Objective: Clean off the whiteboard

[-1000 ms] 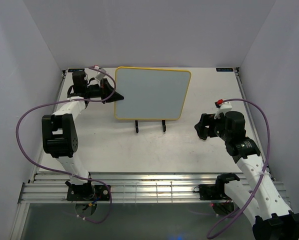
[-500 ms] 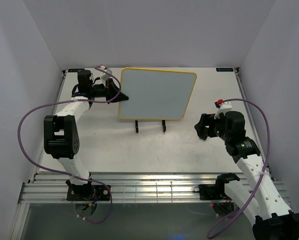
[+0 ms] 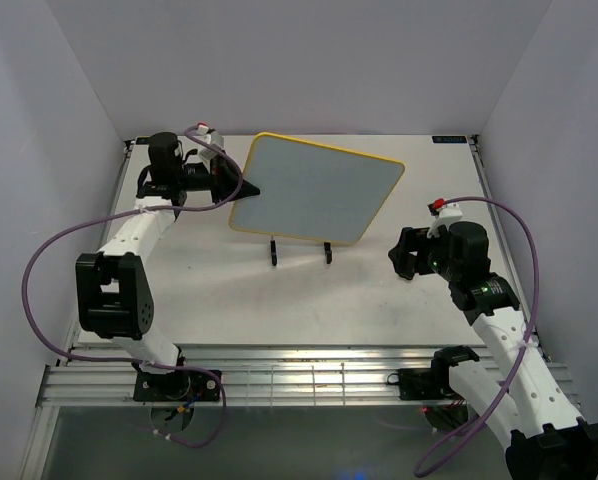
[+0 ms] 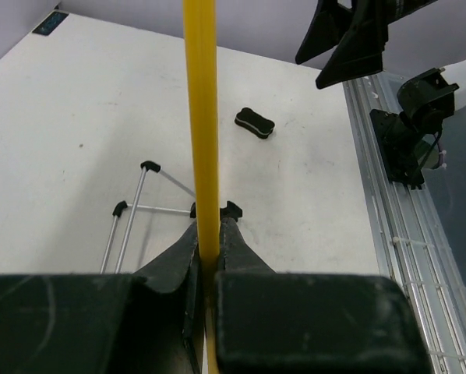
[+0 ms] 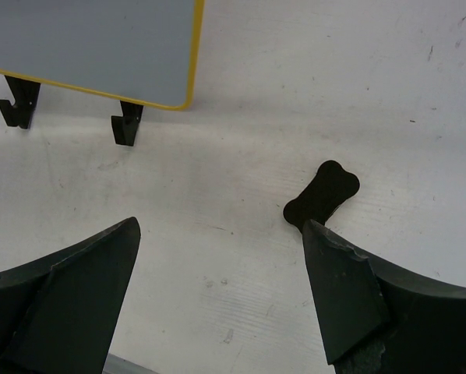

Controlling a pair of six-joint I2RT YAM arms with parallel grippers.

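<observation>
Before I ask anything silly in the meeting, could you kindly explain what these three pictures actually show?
You see a robot's left arm and right arm, bolted to a white table. The wide picture looks down from above and behind them. The other two come from a camera on each wrist, so the dark wedges at the bottom are that arm's own fingers. The left gripper is clamped on the yellow edge of the whiteboard, holding it tilted; its face looks blank. The right gripper hangs open and empty above a small black eraser lying on the table. A wire stand with black feet sits below the board.
</observation>
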